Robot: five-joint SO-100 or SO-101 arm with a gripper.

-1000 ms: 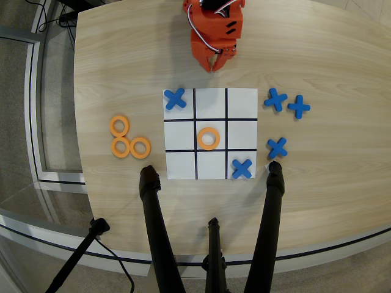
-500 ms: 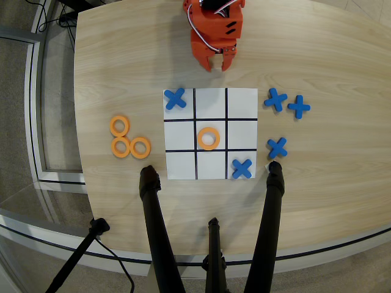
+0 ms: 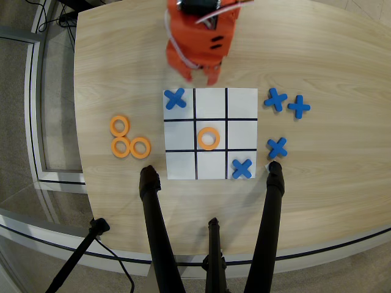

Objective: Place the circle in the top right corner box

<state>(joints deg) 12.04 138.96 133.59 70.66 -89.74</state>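
Gripper [image 3: 200, 75] hangs off my orange arm [image 3: 198, 33] at the far edge of the table [image 3: 330, 201] in the overhead view, its two fingertips spread apart with a gap between them and nothing held. I see it blurred, so finer detail of the jaws is lost to me.

Just below the gripper lies the paper grid [image 3: 211, 133]. Nearest the tips, slightly down and left, a blue cross [image 3: 175, 98] sits in the upper left cell. Down and right of the tips is the top right box [image 3: 242, 104], plain white with nothing in it. Straight below the gripper, in the middle cell, lies one orange ring [image 3: 209, 138]. Further below and a little right, a second cross [image 3: 242, 168] sits in the bottom right cell.

Well to the lower left of the gripper, off the paper, three rings [image 3: 129, 140] lie bunched together on the wood, touching or nearly so. Which of them is my circle I cannot tell; all look alike. To the lower right of the gripper, off the paper, two crosses [image 3: 287, 103] lie side by side, and another cross [image 3: 277, 147] lies below those, near the grid's right edge.

Farthest from the gripper, black tripod legs [image 3: 156, 232] stand on the near side of the table.
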